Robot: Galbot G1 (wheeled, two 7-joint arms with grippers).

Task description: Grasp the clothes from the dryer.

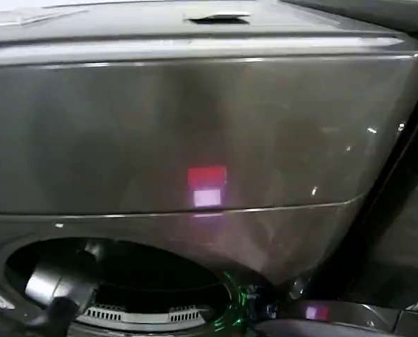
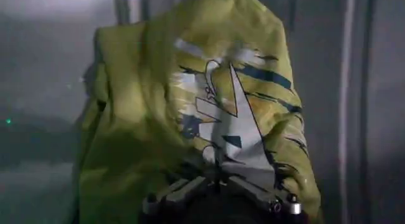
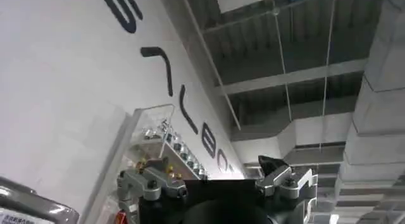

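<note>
The dryer [image 1: 195, 126], a large dark bronze-grey machine, took up nearly the whole head view, with a small pink-red light [image 1: 207, 186] glowing on its front panel above the round mouth [image 1: 118, 281] at the lower left. The left arm [image 1: 58, 288] reached into that mouth. Inside the drum, the clothes [image 2: 190, 118], a yellow-green bundle with dark and white printed marks, hung against the grey ribbed drum wall [image 2: 354, 86], and the left gripper [image 2: 218, 184] was clenched on the bundle's lower edge. The right gripper [image 3: 215, 181] sat outside the machine, pointed up at a white lettered wall [image 3: 63, 86] and ceiling beams [image 3: 285, 80], fingers spread apart and holding nothing.
</note>
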